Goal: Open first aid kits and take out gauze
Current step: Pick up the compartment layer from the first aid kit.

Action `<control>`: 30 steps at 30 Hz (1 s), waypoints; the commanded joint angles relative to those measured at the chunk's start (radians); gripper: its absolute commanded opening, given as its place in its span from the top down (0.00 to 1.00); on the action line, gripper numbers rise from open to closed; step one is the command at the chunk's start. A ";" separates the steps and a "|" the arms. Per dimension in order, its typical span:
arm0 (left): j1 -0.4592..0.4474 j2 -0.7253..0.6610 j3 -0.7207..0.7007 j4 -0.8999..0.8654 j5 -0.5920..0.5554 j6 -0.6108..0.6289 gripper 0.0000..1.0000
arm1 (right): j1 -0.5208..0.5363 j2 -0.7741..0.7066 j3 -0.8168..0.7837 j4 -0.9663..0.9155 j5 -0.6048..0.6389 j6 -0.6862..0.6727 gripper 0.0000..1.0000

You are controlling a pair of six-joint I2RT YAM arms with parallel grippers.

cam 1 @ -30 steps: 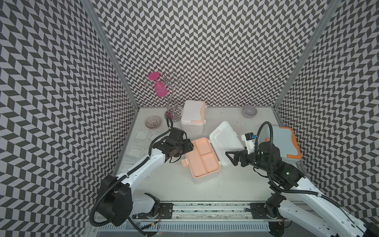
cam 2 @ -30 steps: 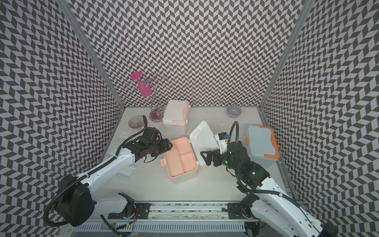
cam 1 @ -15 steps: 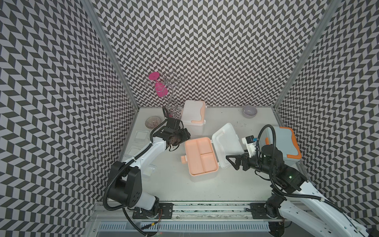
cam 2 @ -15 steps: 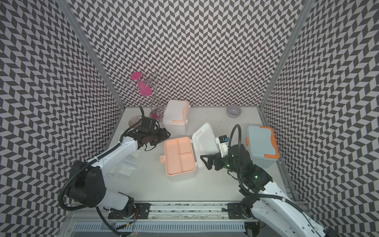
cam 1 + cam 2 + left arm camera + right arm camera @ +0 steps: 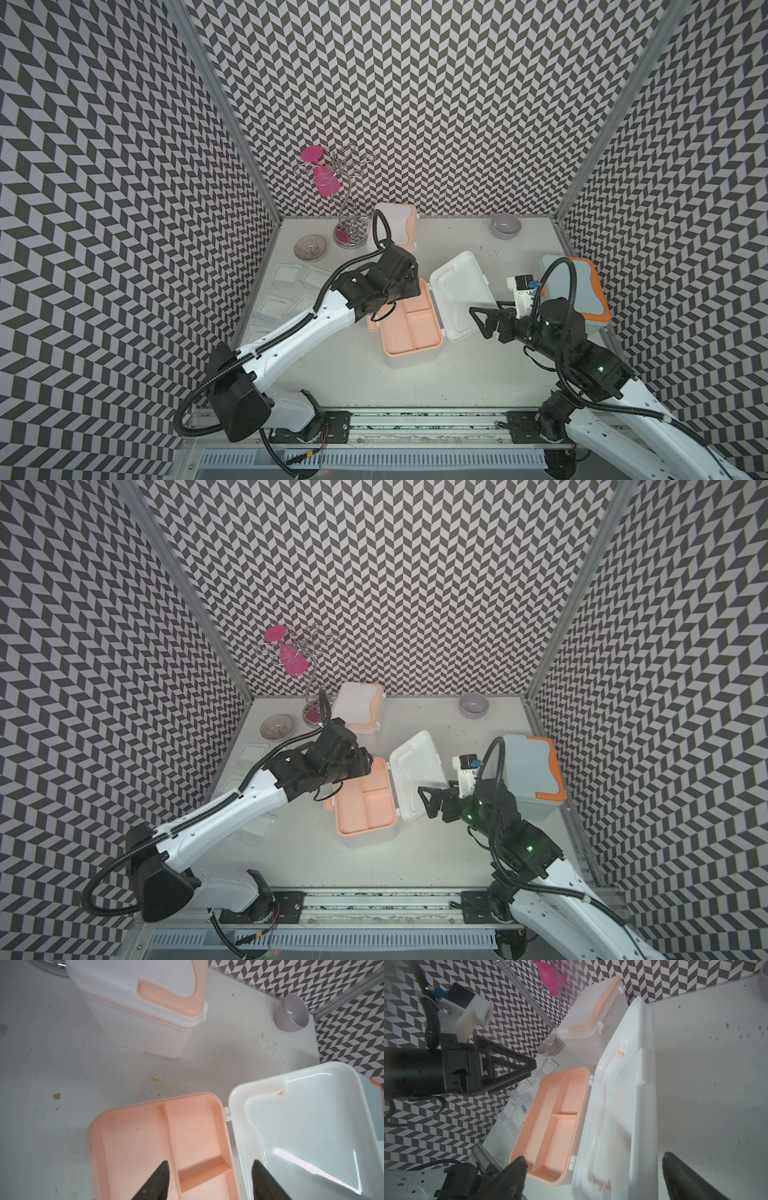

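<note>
Left wrist view: my left gripper (image 5: 209, 1164) hangs released, empty, over the open kit (image 5: 153, 1103). I see the right gripper (image 5: 593, 1162) spread wide at its lid (image 5: 623, 1105). Loose gauze pads (image 5: 286, 276) lie beside that kit, opposite the lid.

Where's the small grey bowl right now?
In both top views the grey bowl sits at the back right of the table, behind the closed pale blue kit.

top views: overhead, whole table (image 5: 465, 374) | wrist views: close, sharing open kit (image 5: 135, 1136)
</note>
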 commanded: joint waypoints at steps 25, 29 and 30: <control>-0.025 0.273 0.049 -0.148 -0.151 -0.110 0.87 | 0.001 0.003 -0.021 0.082 0.000 -0.021 0.00; -0.013 0.290 0.058 -0.146 -0.154 -0.102 0.96 | 0.002 0.006 -0.019 0.083 0.001 -0.020 0.00; -0.012 0.297 0.062 -0.146 -0.154 -0.099 0.99 | 0.001 0.006 -0.019 0.082 0.002 -0.021 0.00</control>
